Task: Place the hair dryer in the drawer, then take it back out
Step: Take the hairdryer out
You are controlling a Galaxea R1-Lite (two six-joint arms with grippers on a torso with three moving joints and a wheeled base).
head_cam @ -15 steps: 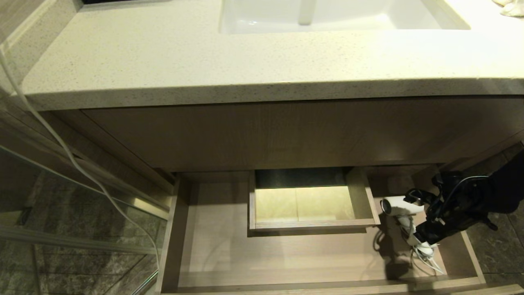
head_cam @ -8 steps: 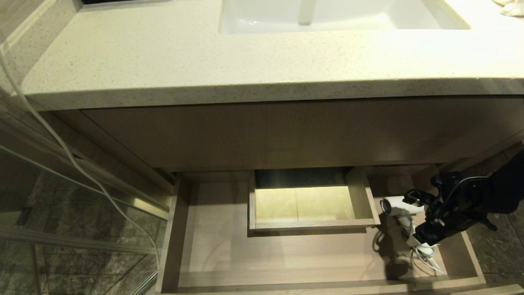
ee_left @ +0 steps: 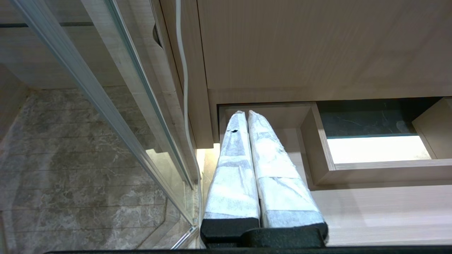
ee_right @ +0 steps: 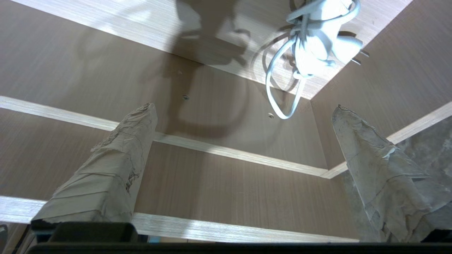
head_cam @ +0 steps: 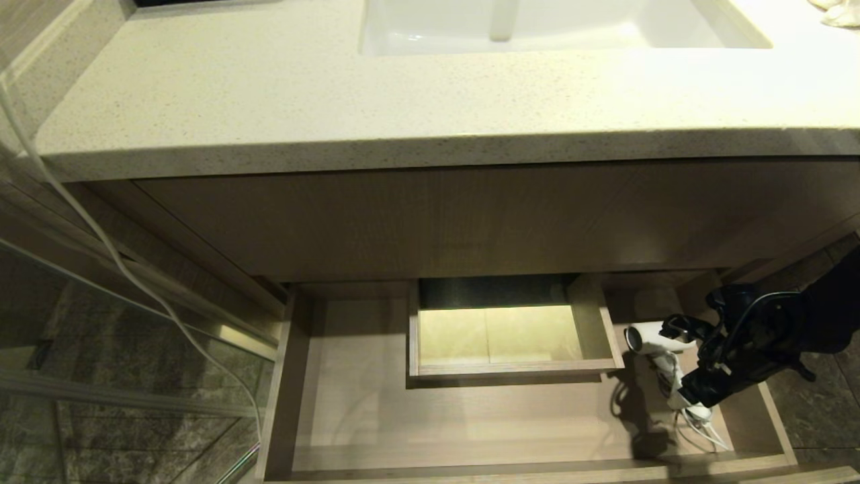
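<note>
The wide wood-grain drawer stands pulled out below the vanity. The white hair dryer lies on its floor near the right end, dark mouth toward the notch, cord wound round the handle. My right gripper hovers over the handle, open wide with nothing between its taped fingers. In the right wrist view the dryer's cord and plug lie beyond the fingertips, against the drawer's corner. My left gripper is parked, shut and empty, by the drawer's left rear corner.
A boxed notch juts from the drawer's rear wall. Above are the vanity panel, the speckled countertop and a white sink. A glass door and a white cable stand at the left over the stone floor.
</note>
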